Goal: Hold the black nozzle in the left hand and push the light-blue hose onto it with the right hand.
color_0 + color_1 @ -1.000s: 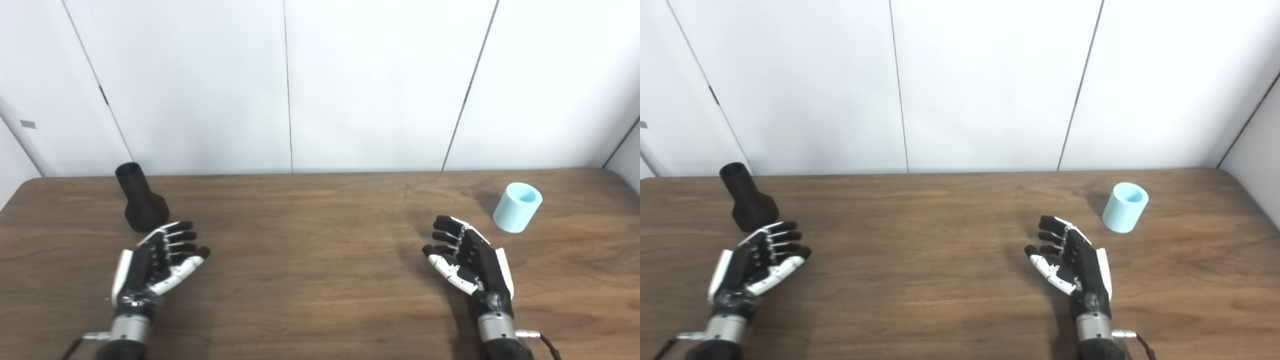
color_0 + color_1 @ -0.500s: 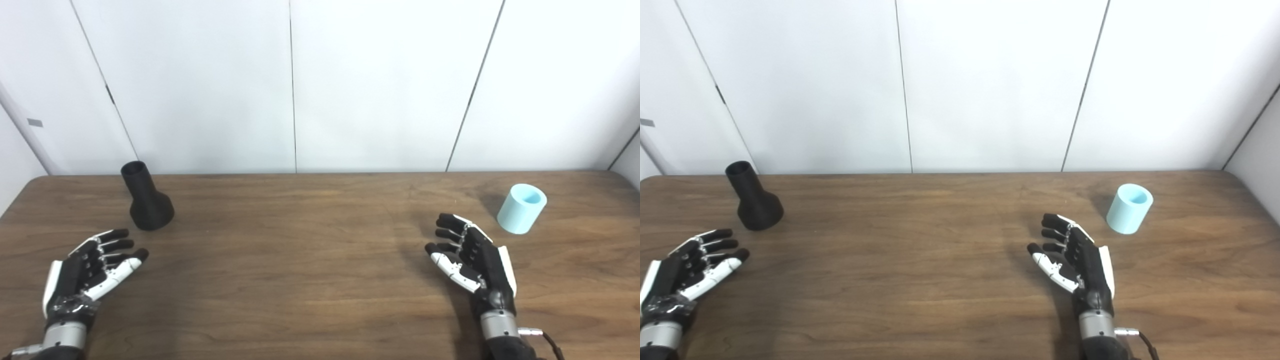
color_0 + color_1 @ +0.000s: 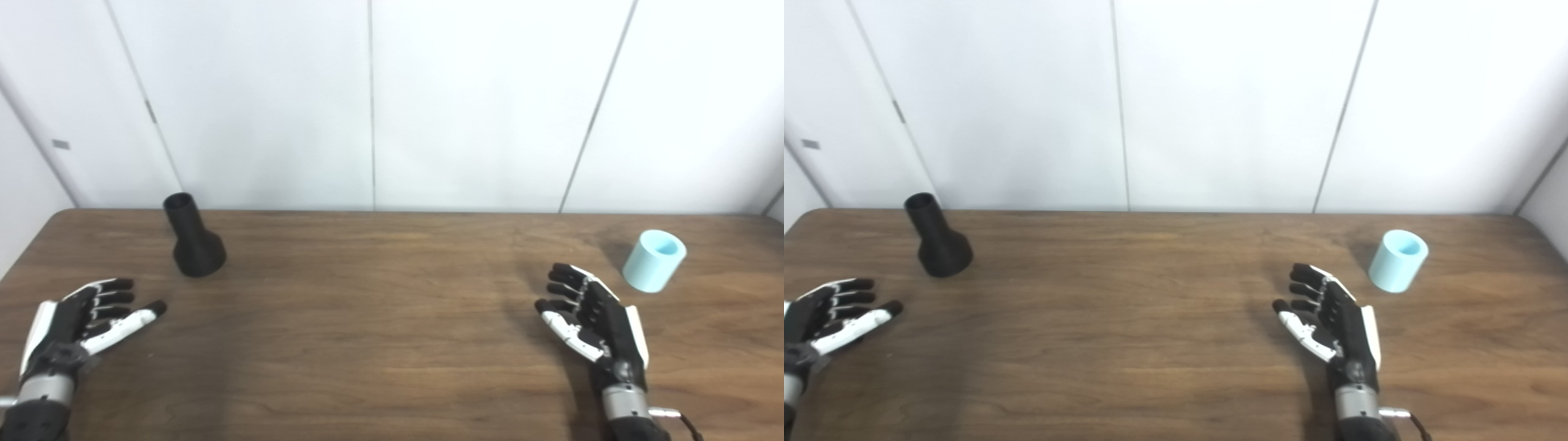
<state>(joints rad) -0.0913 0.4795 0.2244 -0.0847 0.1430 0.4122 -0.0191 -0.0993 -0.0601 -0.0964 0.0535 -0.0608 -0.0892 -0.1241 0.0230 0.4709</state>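
While both arms reach in from the near edge, neither robot hand holds anything; the left robot hand (image 3: 79, 320) sits low over the near-left part of the table (image 3: 380, 318), fingers (image 3: 113, 285) spread apart and stretched toward the right, thumb pointing the same way; the right robot hand (image 3: 594, 318) sits over the near-right part, palm turned inward toward the middle, its fingers likewise apart and only gently curled, empty.

The black nozzle (image 3: 193, 242) stands upright on the table at the far left, close to the back edge, wide flared base down and narrow open neck up; it lies beyond the left robot hand and a little to its right, clearly apart from the fingertips, with bare wood between them.

The light-blue hose (image 3: 654, 261), a short thick-walled cylinder, rests on the table at the far right, upright so that its open end faces up; it lies just beyond and to the right of the right robot hand, near its fingertips but not touching them; a soft shadow falls on the wood to its left.

Nozzle and hose are well apart, on opposite sides of the table, with the wide brown wood-grain surface between them; behind the table rises a white panelled wall (image 3: 392, 104) with thin dark vertical seams.
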